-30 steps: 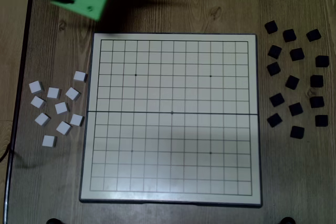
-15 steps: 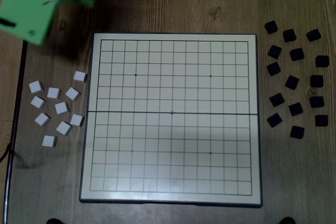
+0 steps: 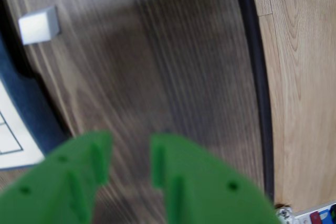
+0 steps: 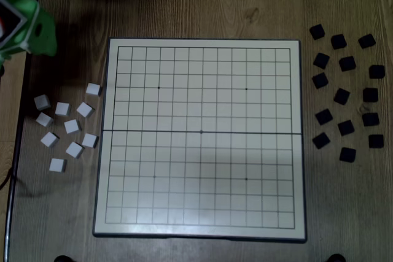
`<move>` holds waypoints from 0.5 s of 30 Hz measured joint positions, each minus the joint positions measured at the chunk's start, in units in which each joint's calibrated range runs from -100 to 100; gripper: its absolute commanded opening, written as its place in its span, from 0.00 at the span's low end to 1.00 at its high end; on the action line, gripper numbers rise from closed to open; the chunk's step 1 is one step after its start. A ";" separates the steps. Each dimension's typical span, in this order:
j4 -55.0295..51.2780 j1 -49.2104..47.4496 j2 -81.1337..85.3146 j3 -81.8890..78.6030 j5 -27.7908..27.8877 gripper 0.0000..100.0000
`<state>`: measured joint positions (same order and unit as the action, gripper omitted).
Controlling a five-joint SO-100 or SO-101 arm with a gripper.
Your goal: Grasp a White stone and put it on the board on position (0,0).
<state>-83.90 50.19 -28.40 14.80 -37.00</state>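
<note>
The green pincer (image 3: 131, 163) has been swung from above the board (image 4: 199, 44) to the tabletop's (image 4: 184, 4) top-left corner in the fixed view, its jaws slightly spread and empty. The white stones (image 4: 72, 126), untouched, lie left of the board; a descent onto one seems next.

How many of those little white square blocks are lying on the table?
9, all loose on the dark wooden table left of the cream gridded board in the fixed view... correction: 10. None seem hidden.
</note>
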 measured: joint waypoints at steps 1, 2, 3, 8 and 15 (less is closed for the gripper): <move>0.63 0.00 -0.27 0.45 0.54 0.06; 1.11 0.00 -0.55 0.80 1.07 0.06; 1.51 0.00 -0.73 1.07 1.61 0.06; 2.62 -1.51 -0.91 1.16 5.57 0.06; 7.62 -3.02 -0.91 0.54 13.14 0.12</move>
<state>-76.28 47.17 -29.32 15.33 -23.86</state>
